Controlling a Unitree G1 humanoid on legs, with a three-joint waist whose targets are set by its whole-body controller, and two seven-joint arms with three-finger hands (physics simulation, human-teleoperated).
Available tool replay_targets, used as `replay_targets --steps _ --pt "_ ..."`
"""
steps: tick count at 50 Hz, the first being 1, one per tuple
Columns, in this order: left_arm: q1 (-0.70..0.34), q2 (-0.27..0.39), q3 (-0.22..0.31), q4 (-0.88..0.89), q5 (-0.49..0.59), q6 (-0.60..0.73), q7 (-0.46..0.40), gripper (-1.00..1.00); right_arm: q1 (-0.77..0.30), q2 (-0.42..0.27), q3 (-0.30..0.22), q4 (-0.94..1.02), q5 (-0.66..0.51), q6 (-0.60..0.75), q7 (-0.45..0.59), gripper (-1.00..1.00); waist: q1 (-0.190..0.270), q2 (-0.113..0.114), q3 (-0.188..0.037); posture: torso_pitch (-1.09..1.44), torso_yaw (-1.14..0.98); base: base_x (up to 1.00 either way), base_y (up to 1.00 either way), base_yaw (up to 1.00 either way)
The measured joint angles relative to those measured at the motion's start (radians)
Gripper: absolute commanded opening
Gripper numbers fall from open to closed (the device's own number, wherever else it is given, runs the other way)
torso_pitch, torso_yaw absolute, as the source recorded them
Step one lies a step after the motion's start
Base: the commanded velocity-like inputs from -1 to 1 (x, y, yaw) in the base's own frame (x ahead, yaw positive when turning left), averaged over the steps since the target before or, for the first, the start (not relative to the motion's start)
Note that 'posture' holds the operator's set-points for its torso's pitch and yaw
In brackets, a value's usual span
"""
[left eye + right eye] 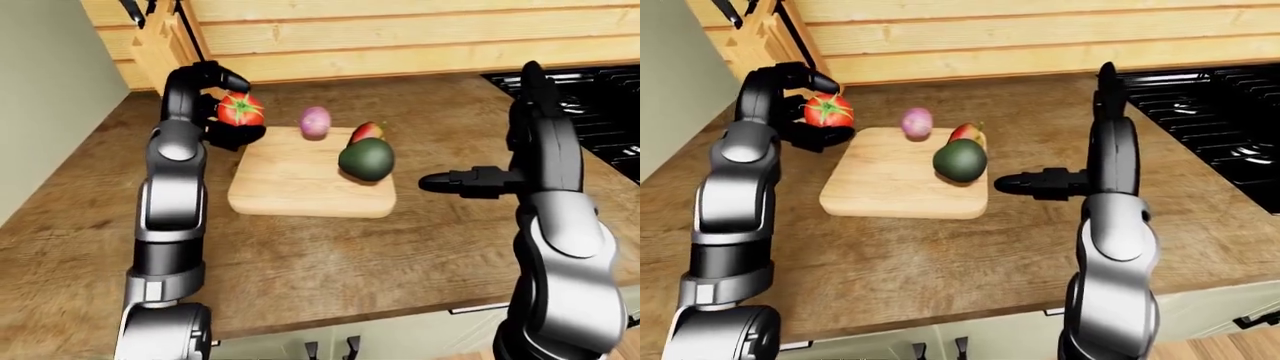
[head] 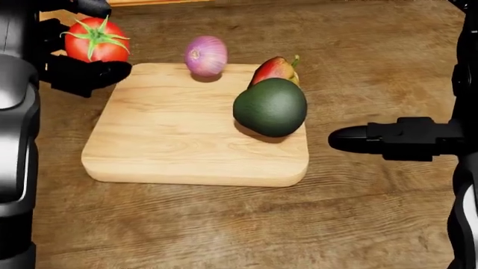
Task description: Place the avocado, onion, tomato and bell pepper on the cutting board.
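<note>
Head view: one tomato [image 2: 94, 40], one onion [image 2: 205, 55].

Kitchen: wooden countertop [image 1: 940, 247], black stove [image 1: 1215, 112], cabinet handles [image 1: 940, 349] below, cutting board [image 1: 895, 184].

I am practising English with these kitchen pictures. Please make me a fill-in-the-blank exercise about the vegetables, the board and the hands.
1. The left hand holds the ____.
2. The avocado lies on the ____, hiding part of the bell pepper.
3. The purple vegetable at the board's top edge is the ____.
4. The right hand holds ____.

Missing words: tomato; cutting board; onion; nothing
</note>
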Motion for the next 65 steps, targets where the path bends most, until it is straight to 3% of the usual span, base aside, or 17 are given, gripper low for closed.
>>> replay_targets --steps 14,25,35,48,57,65 --pt "-0.016 -0.09 -0.053 -0.043 0.045 0.035 -0.051 -0.69 0.014 0.008 0.009 -0.002 0.008 -0.009 -0.008 1.0 0.008 -0.005 -0.005 0.0 0.0 0.0 0.0 0.0" --pt "-0.014 -0.124 -0.063 -0.067 0.07 0.056 -0.085 -0.74 0.028 0.009 0.003 -0.003 0.012 -0.017 -0.013 1.0 0.012 -0.004 -0.01 0.0 0.0 0.0 0.0 0.0" --pt "0.003 -0.134 -0.086 -0.272 0.113 0.199 -0.148 -0.76 0.018 0.013 0.007 0.018 0.017 -0.026 -0.019 1.0 0.009 -0.01 0.001 0.0 0.0 0.0 0.0 0.0" --pt "0.039 -0.165 -0.12 -0.415 0.199 0.33 -0.228 -0.76 0.041 0.019 0.001 0.014 0.031 -0.041 -0.028 1.0 0.007 -0.022 0.012 0.0 0.0 0.0 0.0 0.0" --pt "0.083 -0.193 -0.129 -0.415 0.226 0.321 -0.241 -0.77 0.058 0.019 -0.008 0.018 0.046 -0.055 -0.036 1.0 0.007 -0.021 0.008 0.0 0.0 0.0 0.0 0.0" --pt "0.09 -0.2 -0.102 -0.348 0.211 0.24 -0.188 -0.76 0.064 0.022 0.002 0.014 0.048 -0.058 -0.042 1.0 0.005 -0.017 -0.001 0.0 0.0 0.0 0.0 0.0"
